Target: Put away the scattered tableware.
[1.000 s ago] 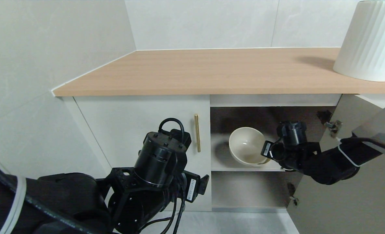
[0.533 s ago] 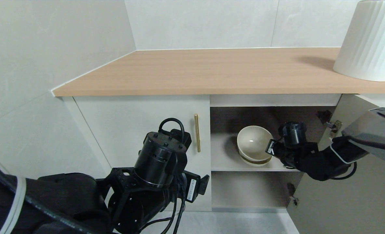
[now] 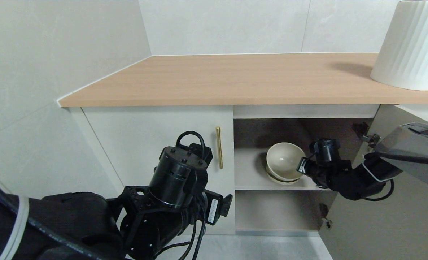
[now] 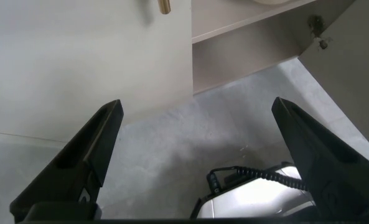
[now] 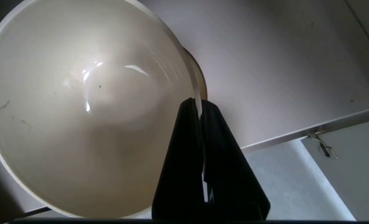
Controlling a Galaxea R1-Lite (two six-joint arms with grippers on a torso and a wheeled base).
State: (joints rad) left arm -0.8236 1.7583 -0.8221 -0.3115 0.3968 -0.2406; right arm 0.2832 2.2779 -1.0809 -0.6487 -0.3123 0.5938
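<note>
A cream bowl (image 3: 283,159) is tilted over the middle shelf (image 3: 250,177) inside the open cabinet, its lower side at a second bowl (image 3: 279,178) resting there. My right gripper (image 3: 302,167) reaches into the cabinet and is shut on the cream bowl's rim. In the right wrist view the bowl (image 5: 91,112) is close up, with the black fingers (image 5: 203,162) pinching its rim. My left gripper (image 4: 196,155) hangs low in front of the shut left door, open and holding nothing, over the grey floor.
The cabinet's right door (image 3: 383,202) stands open beside my right arm. The shut left door has a gold handle (image 3: 219,147). A wooden countertop (image 3: 235,79) carries a white ribbed container (image 3: 410,43) at the far right. A lower shelf space (image 3: 275,211) lies under the bowls.
My right gripper has carried the cream bowl deeper into the cabinet and to the right, settling it lower toward the bowl on the shelf. The left arm has not moved.
</note>
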